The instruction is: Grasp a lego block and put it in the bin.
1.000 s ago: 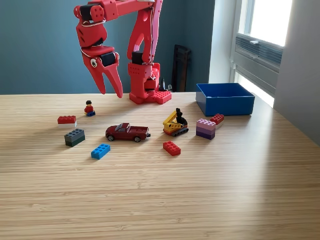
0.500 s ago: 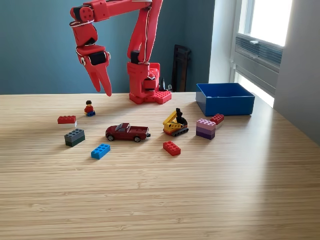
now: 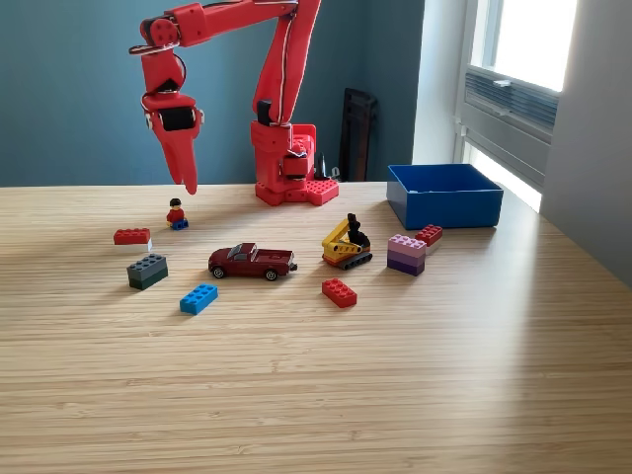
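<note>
Exterior view: red arm's gripper point(image 3: 186, 176) hangs high over the table's far left, fingers pointing down, jaws look pressed together w/ nothing between. Bin point(image 3: 444, 196), bright blue, sits far right near the window, empty as far as visible. Nearest bricks below the gripper: red brick point(image 3: 131, 236), grey brick point(image 3: 147, 270), blue brick point(image 3: 198, 298); minifig point(image 3: 177, 212) almost straight under it. Judgement: bricks are light, rigid, hard plastic, smooth sides so a bit slippery; best pinched across the short width, on the flat side walls, not the studs. No readable brands or writing anywhere.
</note>
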Action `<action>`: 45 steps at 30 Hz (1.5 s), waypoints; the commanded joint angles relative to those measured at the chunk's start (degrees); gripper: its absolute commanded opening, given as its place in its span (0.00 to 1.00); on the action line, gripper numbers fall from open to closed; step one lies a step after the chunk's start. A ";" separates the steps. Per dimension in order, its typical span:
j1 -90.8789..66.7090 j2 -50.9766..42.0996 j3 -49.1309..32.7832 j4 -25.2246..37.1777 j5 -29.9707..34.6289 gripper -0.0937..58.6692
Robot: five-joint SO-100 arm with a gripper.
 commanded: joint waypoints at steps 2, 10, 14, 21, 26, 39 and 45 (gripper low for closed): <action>0.62 1.93 -2.20 -2.02 -20.92 0.61; -0.35 1.67 -5.10 -2.02 -20.13 0.63; -1.32 -0.62 -7.56 -2.02 -18.90 0.65; -4.39 -7.82 -10.55 -1.93 -17.14 0.63; -5.36 -9.05 -8.88 -2.11 -19.16 0.61; -4.31 -9.14 1.05 -11.78 -22.41 0.60; -3.87 -9.14 5.01 -15.03 -22.76 0.53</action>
